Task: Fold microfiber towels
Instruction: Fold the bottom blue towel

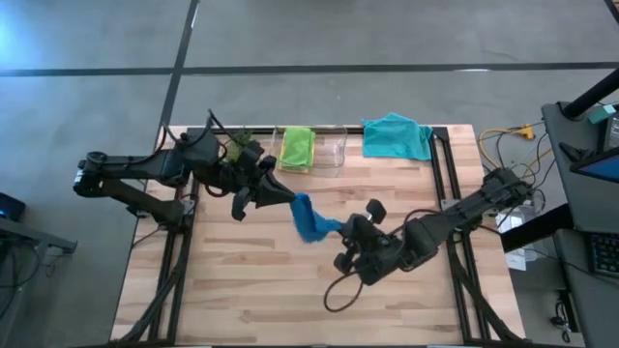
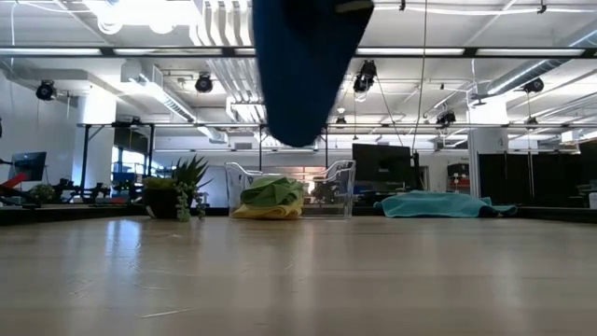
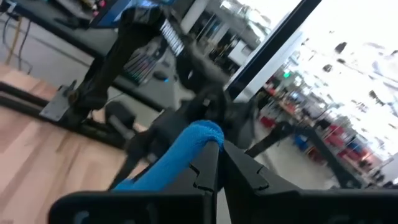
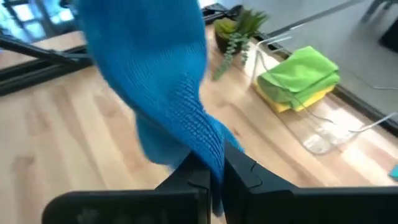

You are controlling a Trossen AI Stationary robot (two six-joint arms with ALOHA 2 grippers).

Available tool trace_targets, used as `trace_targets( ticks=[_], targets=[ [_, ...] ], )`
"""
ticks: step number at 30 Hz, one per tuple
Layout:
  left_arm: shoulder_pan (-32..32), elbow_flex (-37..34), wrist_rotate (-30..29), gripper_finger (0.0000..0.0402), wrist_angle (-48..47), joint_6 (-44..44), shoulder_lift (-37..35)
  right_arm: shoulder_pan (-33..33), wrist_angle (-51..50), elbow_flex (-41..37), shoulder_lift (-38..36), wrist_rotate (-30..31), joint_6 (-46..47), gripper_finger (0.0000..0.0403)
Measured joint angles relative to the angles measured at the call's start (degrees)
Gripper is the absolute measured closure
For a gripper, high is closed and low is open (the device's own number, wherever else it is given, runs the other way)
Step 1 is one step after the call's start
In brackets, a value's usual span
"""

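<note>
A dark blue towel (image 1: 310, 219) hangs in the air over the table's middle, held between both grippers. My left gripper (image 1: 286, 192) is shut on its far-left end, my right gripper (image 1: 340, 230) is shut on its near-right end. In the low view the towel (image 2: 303, 65) hangs down from the top, well clear of the table. A lime green towel (image 1: 296, 145) lies folded on a yellow one (image 2: 266, 212) inside the clear bin (image 1: 334, 150). A teal towel (image 1: 397, 135) lies spread at the table's far edge. My left gripper pinches a bunched end of the blue towel (image 3: 202, 134) between its two fingers, coming level from the table's left. The cloth is clear of the table. My right gripper pinches a gathered edge of the blue towel (image 4: 208, 152) between its two fingers, coming from the table's right. The cloth sags slack between the two holds.
A small potted plant (image 1: 242, 147) stands at the far edge, left of the bin. Bare wood lies under and in front of the towel. Cables and equipment stand beyond the table's right edge (image 1: 513, 135).
</note>
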Motion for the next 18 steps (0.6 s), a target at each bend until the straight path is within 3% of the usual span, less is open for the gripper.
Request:
trace_targets(
  ticks=[9,18],
  targets=[
    [0.6,-0.3,0.0,0.0402,-6.4,3.4,-1.3,0.3,1.7,0.7,-4.1,-5.2,-0.9,0.0393],
    [1.0,-0.3,0.1,0.0402,1.9,3.3,-2.8,-1.4,9.6,0.6,-4.1,-5.2,-2.2,0.0343]
  ],
)
